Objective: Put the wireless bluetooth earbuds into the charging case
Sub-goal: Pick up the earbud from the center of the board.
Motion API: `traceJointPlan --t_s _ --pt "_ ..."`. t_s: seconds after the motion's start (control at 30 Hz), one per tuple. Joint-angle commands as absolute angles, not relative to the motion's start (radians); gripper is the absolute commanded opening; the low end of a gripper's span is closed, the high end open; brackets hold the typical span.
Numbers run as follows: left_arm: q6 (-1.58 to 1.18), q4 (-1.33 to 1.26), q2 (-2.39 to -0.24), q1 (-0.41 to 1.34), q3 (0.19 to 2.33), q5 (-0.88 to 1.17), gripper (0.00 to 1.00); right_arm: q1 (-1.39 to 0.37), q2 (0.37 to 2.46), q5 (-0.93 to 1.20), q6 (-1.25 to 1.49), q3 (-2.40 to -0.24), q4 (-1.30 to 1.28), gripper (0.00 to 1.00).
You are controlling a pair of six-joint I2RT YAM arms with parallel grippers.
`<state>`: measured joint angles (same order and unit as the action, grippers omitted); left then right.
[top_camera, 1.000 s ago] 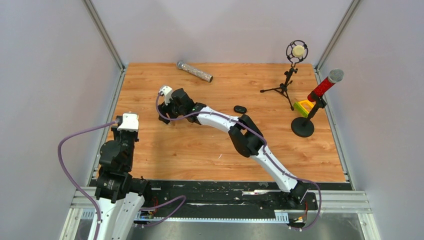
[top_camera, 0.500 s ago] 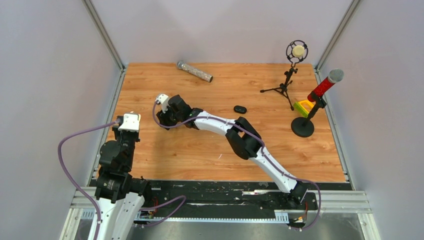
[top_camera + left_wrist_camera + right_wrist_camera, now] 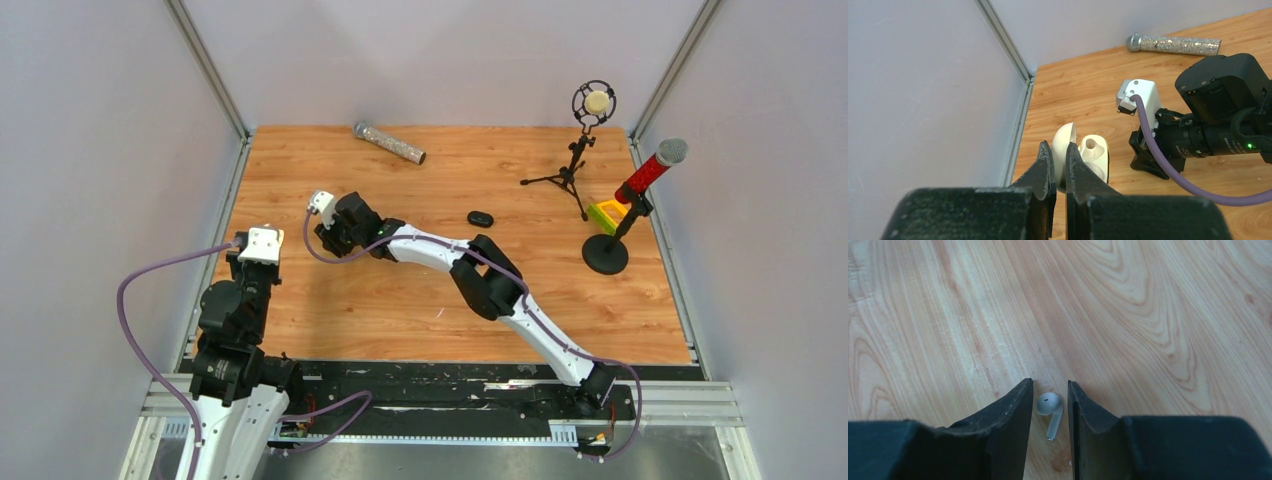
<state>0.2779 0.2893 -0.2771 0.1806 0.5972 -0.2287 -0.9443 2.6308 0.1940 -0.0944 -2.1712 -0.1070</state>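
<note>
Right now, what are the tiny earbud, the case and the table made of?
The earbud looks like glossy white plastic: smooth, with a soft shine. The charging case looks like cream plastic, smooth and moulded. The table looks like wood, maybe printed laminate: grain lines and a knot show.

1. The top camera sits high above and behind the arm bases. It looks down and forward over the whole table [image 3: 400,310].
2. The left wrist camera looks low along the left gripper [image 3: 1057,148], close on the case [image 3: 1094,155], facing the back left corner. It shares the right arm [image 3: 1220,100] and the glitter microphone [image 3: 1175,44] with the top view.
3. The right wrist camera faces almost straight down, very near the wood, with the right gripper [image 3: 1049,385] framing an earbud [image 3: 1049,407].
</note>
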Motion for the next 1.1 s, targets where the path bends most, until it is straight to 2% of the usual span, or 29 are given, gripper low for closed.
traceJointPlan --t_s 0.0,0.33,0.53,0.67,0.87,0.93,1.0,1.07 --pt "0.259 0.267 -0.272 0.175 0.606 -0.218 0.0 -0.975 2.617 0.154 -0.161 -2.129 -0.149 0.3" --pt "0.256 0.271 -0.271 0.175 0.609 -0.215 0.0 -0.977 2.583 0.134 -0.185 -2.098 -0.144 0.21" --pt "0.256 0.268 -0.272 0.175 0.609 -0.212 0.0 -0.977 2.557 0.128 -0.219 -2.072 -0.142 0.24" --pt "0.254 0.268 -0.272 0.175 0.61 -0.209 0.0 -0.977 2.545 0.128 -0.236 -2.049 -0.145 0.31" --pt "0.254 0.269 -0.273 0.175 0.611 -0.207 0.0 -0.977 2.528 0.133 -0.242 -2.018 -0.147 0.31" --pt "0.254 0.268 -0.274 0.175 0.611 -0.204 0.0 -0.977 2.528 0.137 -0.244 -2.016 -0.147 0.25" --pt "0.253 0.266 -0.275 0.175 0.611 -0.204 0.0 -0.977 2.533 0.135 -0.244 -2.02 -0.146 0.13" --pt "0.254 0.268 -0.277 0.175 0.612 -0.203 0.0 -0.978 2.536 0.131 -0.239 -2.026 -0.146 0.09"
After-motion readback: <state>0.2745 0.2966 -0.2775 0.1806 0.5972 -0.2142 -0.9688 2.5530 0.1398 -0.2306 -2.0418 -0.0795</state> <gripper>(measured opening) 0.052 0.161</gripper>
